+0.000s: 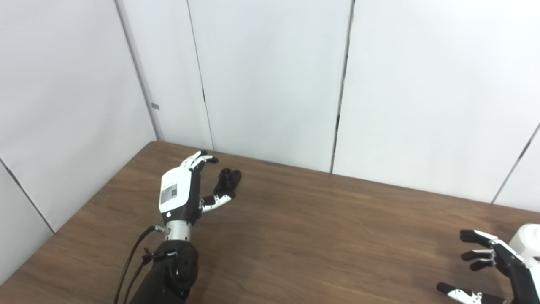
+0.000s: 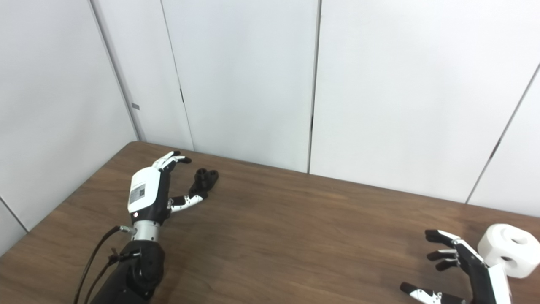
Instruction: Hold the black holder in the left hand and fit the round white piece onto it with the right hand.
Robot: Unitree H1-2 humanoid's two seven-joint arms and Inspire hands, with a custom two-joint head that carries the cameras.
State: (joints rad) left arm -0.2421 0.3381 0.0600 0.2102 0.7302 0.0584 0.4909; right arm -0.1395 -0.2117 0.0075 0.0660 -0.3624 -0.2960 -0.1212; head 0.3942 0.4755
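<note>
The black holder (image 1: pixel 228 180) lies on the wooden table (image 1: pixel 320 228) near the far left corner. My left hand (image 1: pixel 185 185) is open just left of it, fingers curved above the table and thumb tip close to the holder's near end; it also shows in the right eye view (image 2: pixel 157 185). The round white piece (image 2: pixel 508 250) sits at the table's right side, partly cut off in the left eye view (image 1: pixel 527 240). My right hand (image 2: pixel 460 270) is open, fingers spread, just left of the white piece and apart from it.
White wall panels (image 1: pixel 270 84) stand close behind the table's far edge and along its left side. A black cable (image 1: pixel 130 261) hangs from my left forearm. Bare wood lies between the two hands.
</note>
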